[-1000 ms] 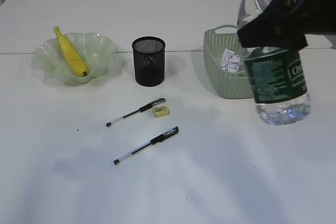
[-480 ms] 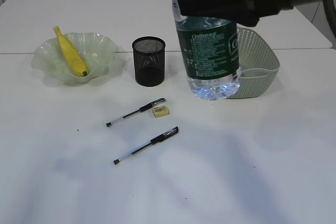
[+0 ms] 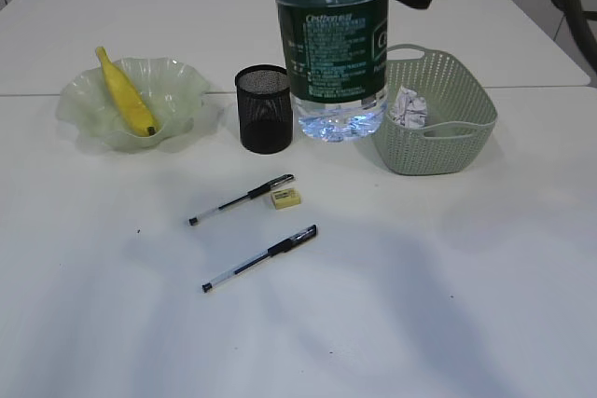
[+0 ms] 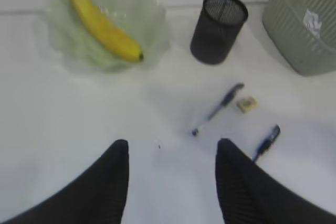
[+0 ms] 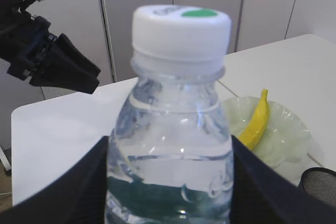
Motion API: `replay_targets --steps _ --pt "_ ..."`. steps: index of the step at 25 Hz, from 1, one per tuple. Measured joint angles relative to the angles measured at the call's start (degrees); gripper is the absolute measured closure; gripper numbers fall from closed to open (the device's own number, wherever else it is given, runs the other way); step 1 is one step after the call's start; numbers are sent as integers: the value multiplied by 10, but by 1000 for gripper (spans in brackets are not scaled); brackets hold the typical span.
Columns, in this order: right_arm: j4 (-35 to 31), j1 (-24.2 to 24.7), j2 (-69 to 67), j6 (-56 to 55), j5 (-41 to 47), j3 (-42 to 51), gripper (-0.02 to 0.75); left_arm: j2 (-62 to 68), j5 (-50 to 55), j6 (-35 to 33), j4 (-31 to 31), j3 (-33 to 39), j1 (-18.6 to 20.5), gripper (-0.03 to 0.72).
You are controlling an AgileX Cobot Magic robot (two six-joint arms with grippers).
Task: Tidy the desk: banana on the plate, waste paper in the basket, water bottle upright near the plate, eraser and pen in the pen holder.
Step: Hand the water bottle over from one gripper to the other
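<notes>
upright, clear water bottle — white cap, dark green label.

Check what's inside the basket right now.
One crumpled paper wad lies in the basket, against its left wall. The near wall hides the floor, so anything lying flat there can't be seen.

Banana in plate, pen holder right of it, basket farther right.

Held upright, the water bottle has travelled leftward from before the basket toward the pen holder.
</notes>
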State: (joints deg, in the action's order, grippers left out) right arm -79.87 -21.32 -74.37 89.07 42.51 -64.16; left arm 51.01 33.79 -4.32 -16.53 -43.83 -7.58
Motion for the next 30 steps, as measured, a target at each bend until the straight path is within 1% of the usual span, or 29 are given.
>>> replay_targets --steps 3,7,9,12,15,17,20,24,27,30 --pt "-1 0 0 3 0 0 310 0 -108 -29 -2 38 0 324" --pt "-2 0 0 7 -1 0 310 0 -235 -36 -20 112 -6 346" --pt "-3 0 0 7 -1 0 310 0 -300 -36 -22 145 -21 358" --pt "-3 0 0 7 -1 0 310 0 -387 -37 -15 176 -59 367" --pt "-3 0 0 8 -1 0 310 0 -440 -37 35 180 -100 370" --pt "-3 0 0 8 -1 0 310 0 -454 -37 72 180 -127 370" --pt "-3 0 0 9 -2 0 310 5 -462 -37 93 180 -156 371" --pt "-3 0 0 10 -7 0 310 10 -500 -37 102 180 -178 371" --pt "-3 0 0 13 -13 0 310 10 -571 -32 113 180 -186 371" --pt "-4 0 0 19 -16 0 310 10 -618 19 121 180 -191 371"
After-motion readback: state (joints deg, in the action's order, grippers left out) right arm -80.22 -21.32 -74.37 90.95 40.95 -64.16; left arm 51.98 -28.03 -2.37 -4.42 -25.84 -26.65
